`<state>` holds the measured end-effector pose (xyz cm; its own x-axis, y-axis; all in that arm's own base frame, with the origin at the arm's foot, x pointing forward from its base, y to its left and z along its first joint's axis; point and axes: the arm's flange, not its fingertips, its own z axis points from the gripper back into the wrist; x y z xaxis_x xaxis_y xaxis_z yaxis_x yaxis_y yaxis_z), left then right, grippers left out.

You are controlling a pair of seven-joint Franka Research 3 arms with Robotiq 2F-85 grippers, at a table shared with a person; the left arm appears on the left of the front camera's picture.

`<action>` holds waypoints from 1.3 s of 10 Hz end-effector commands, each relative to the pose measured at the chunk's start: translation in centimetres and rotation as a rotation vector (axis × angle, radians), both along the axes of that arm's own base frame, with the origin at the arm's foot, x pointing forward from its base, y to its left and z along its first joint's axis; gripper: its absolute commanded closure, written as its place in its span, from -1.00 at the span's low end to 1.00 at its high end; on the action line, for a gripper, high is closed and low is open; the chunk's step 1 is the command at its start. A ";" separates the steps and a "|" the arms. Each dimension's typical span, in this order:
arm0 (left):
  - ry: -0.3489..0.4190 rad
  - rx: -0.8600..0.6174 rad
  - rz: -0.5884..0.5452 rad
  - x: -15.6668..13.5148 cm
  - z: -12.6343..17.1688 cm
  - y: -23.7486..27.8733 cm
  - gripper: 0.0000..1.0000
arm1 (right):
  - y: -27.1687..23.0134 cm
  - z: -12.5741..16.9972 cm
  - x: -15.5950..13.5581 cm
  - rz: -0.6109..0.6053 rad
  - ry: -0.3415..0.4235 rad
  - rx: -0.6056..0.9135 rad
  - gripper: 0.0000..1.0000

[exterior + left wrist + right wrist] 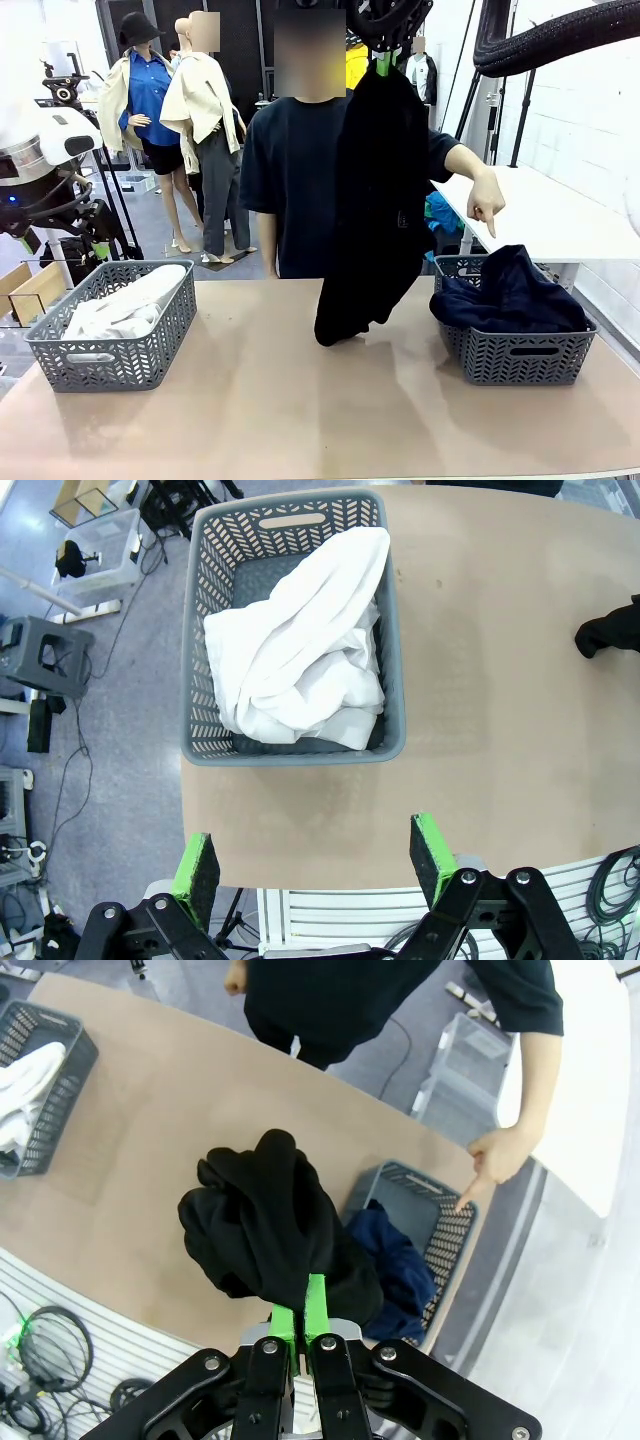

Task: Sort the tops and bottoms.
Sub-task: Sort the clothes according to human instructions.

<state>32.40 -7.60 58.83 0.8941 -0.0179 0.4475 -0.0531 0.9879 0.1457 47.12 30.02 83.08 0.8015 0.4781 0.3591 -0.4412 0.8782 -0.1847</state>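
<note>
You had white cloth tops [125, 305] and navy trousers [510, 295] basketed, while the right gripper [303, 1305] clamped the black garment [375, 200] aloft (left gripper [315, 865] gaped empty).

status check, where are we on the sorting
Right gripper shut on black garment, hanging over mid-table. Left gripper open near the tops basket. Person's hand points at navy bottoms basket.

Two grey baskets [110, 350] on table [300, 400]
</note>
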 end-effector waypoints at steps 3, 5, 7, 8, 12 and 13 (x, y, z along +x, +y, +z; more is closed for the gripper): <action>0.010 -0.004 -0.003 0.0 0.1 0.3 -1.00 | -0.1 0.1 0.0 -0.002 0.000 0.001 1.00; 0.010 -0.004 -0.003 0.0 0.1 0.3 -1.00 | -0.1 0.1 0.0 -0.002 0.000 0.001 1.00; 0.010 -0.004 -0.003 0.0 0.1 0.3 -1.00 | -0.1 0.1 0.0 -0.002 0.000 0.001 1.00; 0.010 -0.004 -0.003 0.0 0.1 0.3 -1.00 | 0.0 0.0 0.0 0.000 0.000 0.000 1.00; 0.010 -0.004 -0.003 0.0 0.1 0.3 -1.00 | 0.0 0.0 0.0 0.000 0.000 0.000 1.00; 0.010 -0.004 -0.003 0.0 0.1 0.3 -1.00 | 0.0 0.0 0.0 0.000 0.000 0.000 1.00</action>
